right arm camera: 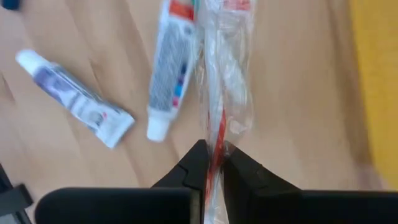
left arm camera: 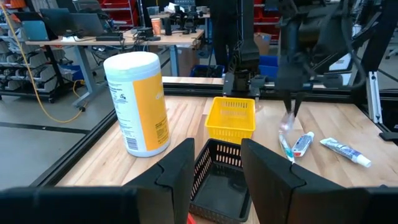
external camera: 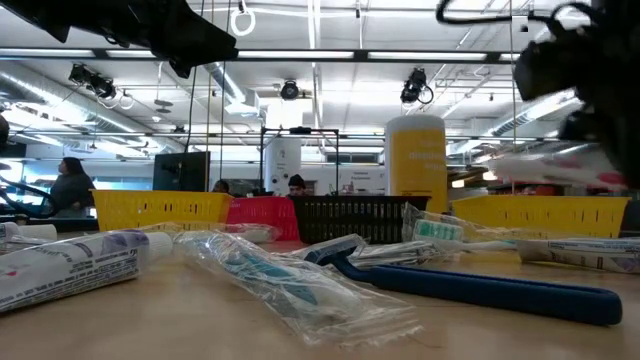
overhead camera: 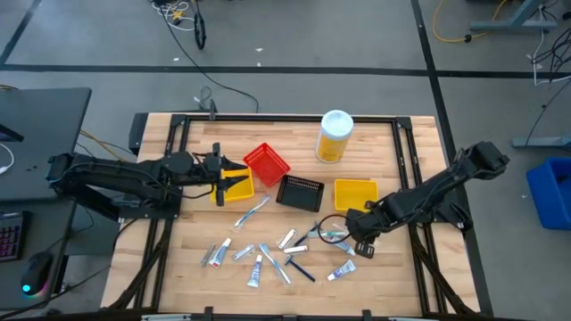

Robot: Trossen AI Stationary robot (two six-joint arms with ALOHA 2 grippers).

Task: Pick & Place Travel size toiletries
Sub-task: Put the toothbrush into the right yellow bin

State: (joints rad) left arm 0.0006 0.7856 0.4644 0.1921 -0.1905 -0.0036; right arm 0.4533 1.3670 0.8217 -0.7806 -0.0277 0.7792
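Note:
Several travel size toiletries lie on the wooden table (overhead camera: 187, 241) near its front: small tubes (overhead camera: 256, 272), a blue-handled razor (overhead camera: 301, 267) and wrapped toothbrushes (overhead camera: 252, 212). My right gripper (right arm camera: 211, 163) is right of them, pointing down, and is shut on a clear-wrapped toothbrush (right arm camera: 222, 68) with a red handle. Two tubes (right arm camera: 168, 68) lie on the table below it. My left gripper (left arm camera: 214, 168) stands open at the left, above a yellow bin (overhead camera: 236, 185), touching nothing. My right gripper pinches the wrapped toothbrush between its two fingertips, wrapper and red handle together (right arm camera: 214, 140), near one end. The fingers come from above, pointing down, and the toothbrush runs on past them. In the low view it (external camera: 550, 168) shows raised above the table.
A red bin (overhead camera: 266, 163), a black basket (overhead camera: 299, 192) and a second yellow bin (overhead camera: 355, 193) stand mid-table. A big yellow bottle (overhead camera: 335, 135) with a white lid stands behind them. Bare wood lies along the table's left and right sides.

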